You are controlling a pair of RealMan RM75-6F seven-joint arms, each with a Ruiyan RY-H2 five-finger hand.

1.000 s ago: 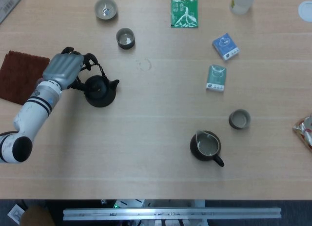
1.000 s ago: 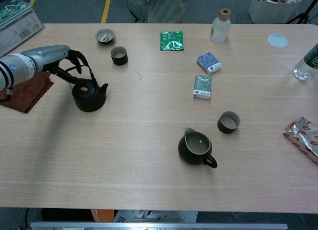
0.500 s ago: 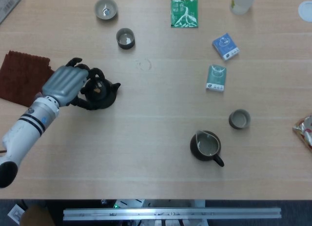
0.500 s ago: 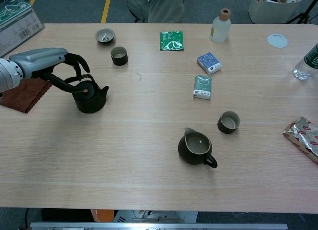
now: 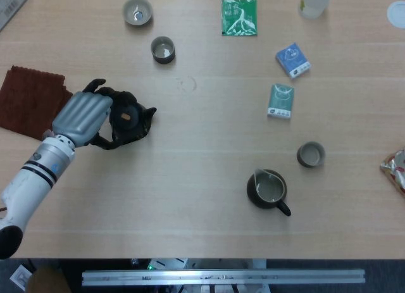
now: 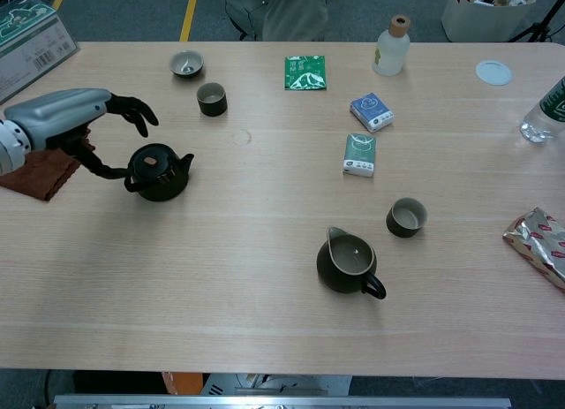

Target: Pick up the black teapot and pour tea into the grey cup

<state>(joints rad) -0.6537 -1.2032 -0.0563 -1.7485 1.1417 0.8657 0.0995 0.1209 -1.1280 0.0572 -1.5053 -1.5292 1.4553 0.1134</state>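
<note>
The black teapot (image 5: 130,120) (image 6: 160,172) stands upright on the table at the left, lid on, spout pointing right. My left hand (image 5: 81,119) (image 6: 75,113) is at its left side with the fingers spread and arched above and beside the pot; the thumb reaches to the pot's left wall. Nothing is gripped. A light grey cup (image 5: 137,11) (image 6: 185,64) sits at the far left. A darker cup (image 5: 163,50) (image 6: 211,99) stands just nearer, and a third cup (image 5: 311,154) (image 6: 406,216) at the right. My right hand shows in neither view.
A dark pitcher (image 5: 267,190) (image 6: 349,265) stands front centre. A brown cloth (image 5: 25,100) lies left of my hand. Tea packets (image 5: 239,16) (image 5: 281,101), a blue box (image 5: 292,59), a bottle (image 6: 391,47) and a foil bag (image 6: 538,246) lie right and back.
My left hand had its fingers hooked on the teapot's handle a second ago; the fingers have come off and the hand has drawn back toward the near left. The teapot shifted slightly.
</note>
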